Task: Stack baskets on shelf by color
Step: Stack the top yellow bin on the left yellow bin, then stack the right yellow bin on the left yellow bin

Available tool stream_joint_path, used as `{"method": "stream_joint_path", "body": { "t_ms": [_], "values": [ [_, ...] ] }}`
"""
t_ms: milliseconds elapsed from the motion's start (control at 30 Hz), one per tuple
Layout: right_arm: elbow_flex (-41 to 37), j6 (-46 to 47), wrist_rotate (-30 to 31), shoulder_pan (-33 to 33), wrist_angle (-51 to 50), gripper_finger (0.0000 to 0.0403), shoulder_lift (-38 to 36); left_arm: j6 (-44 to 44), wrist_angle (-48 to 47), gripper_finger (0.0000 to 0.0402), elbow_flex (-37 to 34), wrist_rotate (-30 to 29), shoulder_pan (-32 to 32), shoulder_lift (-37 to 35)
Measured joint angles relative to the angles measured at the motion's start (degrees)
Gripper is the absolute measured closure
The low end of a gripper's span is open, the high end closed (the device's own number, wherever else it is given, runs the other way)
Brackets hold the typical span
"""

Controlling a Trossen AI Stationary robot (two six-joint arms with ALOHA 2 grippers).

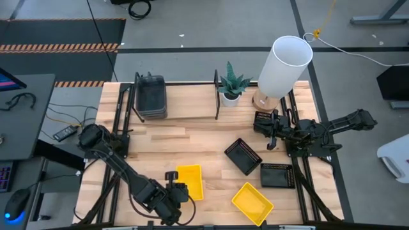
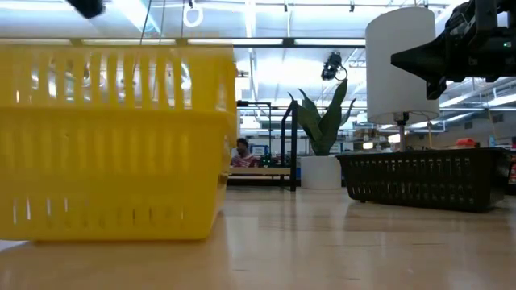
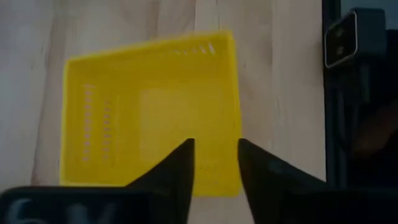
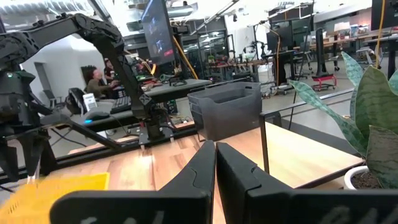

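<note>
My left gripper (image 1: 174, 186) (image 3: 214, 163) is open and hovers over a yellow basket (image 1: 190, 181) (image 3: 152, 112) near the table's near edge; its fingers point down over one end of the basket. A second yellow basket (image 1: 252, 204) rests flat to the right. Three black mesh baskets (image 1: 243, 156), (image 1: 277, 174), (image 1: 264, 120) sit on the table's right half. Dark grey baskets (image 1: 151, 96) (image 4: 227, 112) stand stacked on the shelf (image 1: 188, 103) at its left end. My right gripper (image 1: 271, 135) (image 4: 216, 163) is shut and empty, held level above the back black basket.
A potted plant (image 1: 231, 86) and a tall white lamp (image 1: 284, 66) stand on the table to the right of the shelf. Black wire frames (image 1: 217, 96) stand at the shelf's two ends. Bare board lies between the grey stack and the plant. People sit at desks in the room beyond (image 4: 99, 81).
</note>
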Motion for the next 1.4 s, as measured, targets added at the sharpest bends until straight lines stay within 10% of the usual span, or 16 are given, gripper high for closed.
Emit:
{"method": "stream_joint_path", "body": {
  "t_ms": [400,633,1400],
  "values": [
    [0.0,0.0,0.0,0.0,0.0,0.0384,0.0,15.9,17.1,0.02,0.0,-4.1,7.4,1.8],
    [0.0,0.0,0.0,0.0,0.3,0.0384,0.3,29.9,33.4,0.0235,2.5,12.1,15.2,9.9],
    [0.0,0.0,-0.2,0.0,0.0,0.0384,0.6,44.3,27.5,0.0233,30.7,17.9,14.4,29.7]
  ]
}}
